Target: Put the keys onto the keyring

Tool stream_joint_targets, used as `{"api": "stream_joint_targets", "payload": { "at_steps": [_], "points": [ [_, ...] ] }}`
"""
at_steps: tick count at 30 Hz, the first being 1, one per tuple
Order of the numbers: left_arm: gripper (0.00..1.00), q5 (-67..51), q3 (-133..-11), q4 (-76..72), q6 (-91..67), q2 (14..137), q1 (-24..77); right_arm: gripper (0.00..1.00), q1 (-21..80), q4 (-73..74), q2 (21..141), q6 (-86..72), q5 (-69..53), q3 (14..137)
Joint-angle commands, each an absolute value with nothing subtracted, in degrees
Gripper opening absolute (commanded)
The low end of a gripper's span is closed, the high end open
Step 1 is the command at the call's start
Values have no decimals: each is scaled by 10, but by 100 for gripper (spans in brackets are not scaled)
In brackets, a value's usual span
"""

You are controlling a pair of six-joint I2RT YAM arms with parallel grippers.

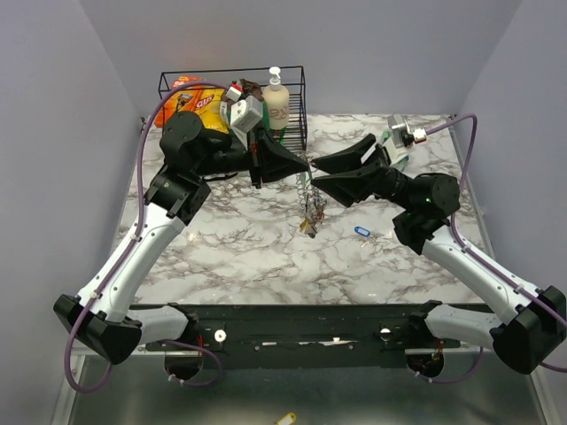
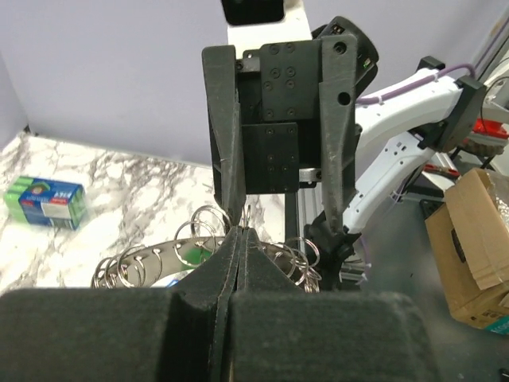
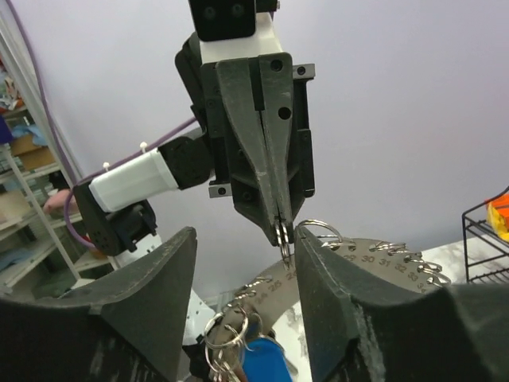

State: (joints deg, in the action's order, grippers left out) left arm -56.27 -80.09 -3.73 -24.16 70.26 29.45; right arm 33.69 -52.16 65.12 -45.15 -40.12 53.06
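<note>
Keyring (image 3: 374,259) pinched in left hand (image 3: 281,227), right hand (image 1: 317,173) open alongside

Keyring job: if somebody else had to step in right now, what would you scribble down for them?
Left gripper: shut, pinching a small ring on the keyring, which hangs below it.
Right gripper: open, empty, jaws either side of that pinch.
Done: a bunch of keys already hangs on it.
Left: one blue-tagged key lies loose on the table, nearer the right gripper; probably thread it on next.
</note>
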Motion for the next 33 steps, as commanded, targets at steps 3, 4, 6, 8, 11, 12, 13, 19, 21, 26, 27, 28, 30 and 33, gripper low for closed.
{"api": "stream_joint_targets", "payload": {
  "at_steps": [3, 4, 6, 8, 11, 12, 13, 19, 21, 26, 27, 28, 30, 33],
  "points": [
    [0, -507, -855, 140, -121, 694, 300, 75, 339, -487, 633, -415, -408, 509],
    [0, -502, -859, 155, -112, 694, 300, 79, 339, -474, 631, -405, -407, 507],
    [0, -488, -867, 198, -85, 697, 300, 85, 339, -456, 625, -397, -395, 503],
    [0, -474, -867, 228, -70, 697, 300, 90, 339, -437, 623, -389, -389, 497],
    [0, -463, -855, 252, -56, 693, 300, 92, 338, -411, 625, -377, -381, 491],
    [0, -456, -838, 256, -54, 692, 299, 92, 335, -404, 626, -374, -384, 491],
    [0, -455, -825, 256, -57, 689, 300, 92, 335, -385, 627, -363, -385, 490],
    [0, -416, -716, 219, -86, 666, 298, 95, 334, -262, 633, -295, -373, 500],
    [0, -397, -684, 212, -102, 664, 295, 95, 334, -230, 639, -278, -370, 505],
    [0, -344, -612, 172, -142, 664, 281, 97, 333, -157, 659, -244, -360, 511],
    [2, -336, -587, 163, -161, 663, 277, 97, 335, -145, 665, -239, -361, 512],
    [4, -328, -574, 153, -176, 663, 273, 97, 334, -131, 674, -236, -364, 511],
    [15, -317, -534, 114, -200, 657, 258, 98, 334, -120, 681, -230, -364, 502],
    [33, -295, -491, 84, -231, 644, 242, 100, 334, -101, 689, -226, -361, 479]
  ]
}}
